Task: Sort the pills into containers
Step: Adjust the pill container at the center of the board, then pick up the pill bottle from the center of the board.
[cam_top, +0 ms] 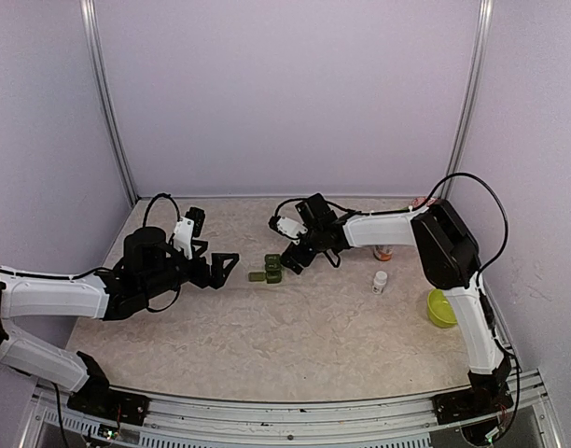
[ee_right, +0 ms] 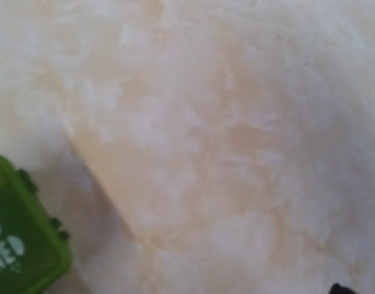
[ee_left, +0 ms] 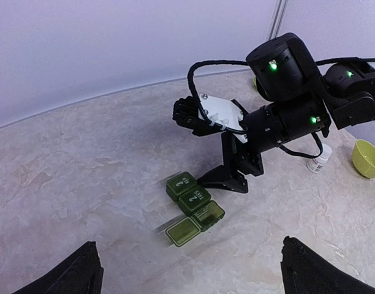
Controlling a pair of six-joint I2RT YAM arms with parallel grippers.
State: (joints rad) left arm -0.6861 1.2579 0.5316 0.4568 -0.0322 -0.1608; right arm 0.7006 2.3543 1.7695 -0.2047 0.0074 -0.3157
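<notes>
On worktop (cam_top: 267, 336) centre: green pill organizer (cam_top: 270, 271), one lid open. Right claw (cam_top: 312, 256) beside it, spread wide, empty. Left claw (cam_top: 231, 265) wide open, empty.

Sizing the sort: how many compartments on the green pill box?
3 in a row: far compartment closed, middle compartment closed, near compartment open, lid flipped out. None appears hidden.

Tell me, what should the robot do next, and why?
Probably lift the right gripper and swing it toward the white bottle. Its jaws stand open and empty beside the green pill box, and the end compartment has its lid flipped open.
</notes>
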